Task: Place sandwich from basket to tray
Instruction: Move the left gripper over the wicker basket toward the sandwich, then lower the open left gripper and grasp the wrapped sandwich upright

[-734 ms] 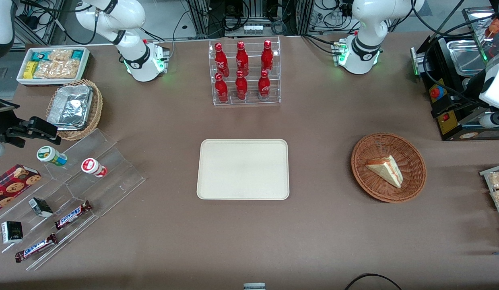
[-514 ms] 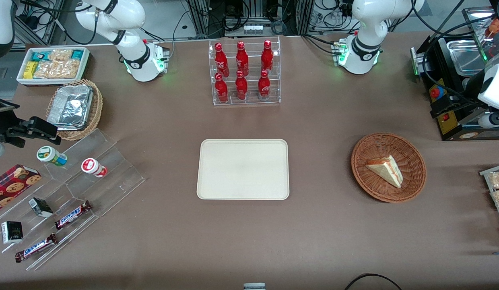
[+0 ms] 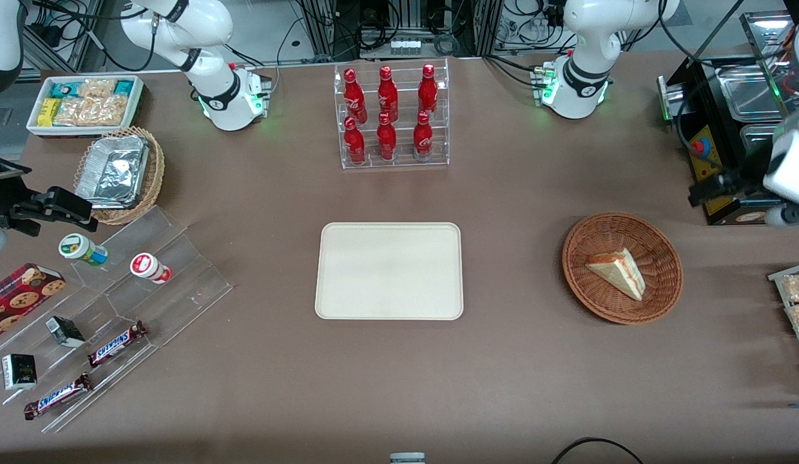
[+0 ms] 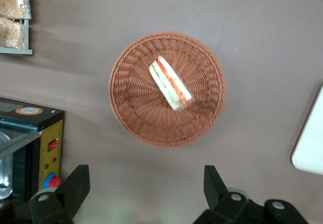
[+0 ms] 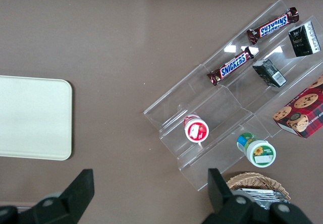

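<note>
The sandwich [image 3: 617, 273], a pale wedge with red and green filling stripes, lies in the round reddish-brown wicker basket [image 3: 664, 258] toward the working arm's end of the table. The cream tray [image 3: 389, 270] lies flat at the table's middle with nothing on it. My left gripper [image 3: 721, 183] hovers above the table beside the basket, farther from the front camera than it, next to the black appliance. In the left wrist view the gripper [image 4: 146, 183] is open wide and holds nothing, with the basket [image 4: 131, 103], the sandwich [image 4: 170, 82] and a tray corner [image 4: 310, 143] in sight.
A black and yellow appliance [image 3: 721, 129] stands close by the gripper. A wire rack of snack packets [image 3: 796, 303] sits at the table edge near the basket. A clear rack of red bottles [image 3: 390, 116] stands farther from the front camera than the tray.
My left arm's wrist has moved nearer the front camera, toward the basket. The sandwich, basket and tray have not moved.
</note>
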`<state>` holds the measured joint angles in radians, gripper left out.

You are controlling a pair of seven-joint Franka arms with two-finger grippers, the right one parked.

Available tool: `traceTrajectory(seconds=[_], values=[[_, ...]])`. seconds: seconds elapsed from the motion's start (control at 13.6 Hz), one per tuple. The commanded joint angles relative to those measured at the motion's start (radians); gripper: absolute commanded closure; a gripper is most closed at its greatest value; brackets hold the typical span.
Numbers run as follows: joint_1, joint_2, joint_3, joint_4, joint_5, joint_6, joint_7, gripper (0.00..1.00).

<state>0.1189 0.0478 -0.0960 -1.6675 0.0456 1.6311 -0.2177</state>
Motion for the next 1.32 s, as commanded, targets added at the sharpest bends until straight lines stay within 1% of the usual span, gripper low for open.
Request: traceTrajectory(seconds=[0.0, 0.22, 0.44, 0.59, 0.81, 0.95, 1.25], values=[[0.015, 0.092, -0.008, 0.029, 0.007, 0.044, -0.081, 0.00], [0.010, 0.144, -0.008, -0.015, -0.004, 0.107, -0.239, 0.00], [0.005, 0.142, -0.010, -0.135, -0.032, 0.258, -0.469, 0.00], [0.008, 0.156, -0.008, -0.178, -0.076, 0.352, -0.627, 0.00], [0.008, 0.158, -0.008, -0.276, -0.087, 0.455, -0.695, 0.00], [0.012, 0.158, -0.008, -0.345, -0.087, 0.553, -0.756, 0.00], [0.002, 0.153, -0.010, -0.454, -0.087, 0.663, -0.779, 0.00]])
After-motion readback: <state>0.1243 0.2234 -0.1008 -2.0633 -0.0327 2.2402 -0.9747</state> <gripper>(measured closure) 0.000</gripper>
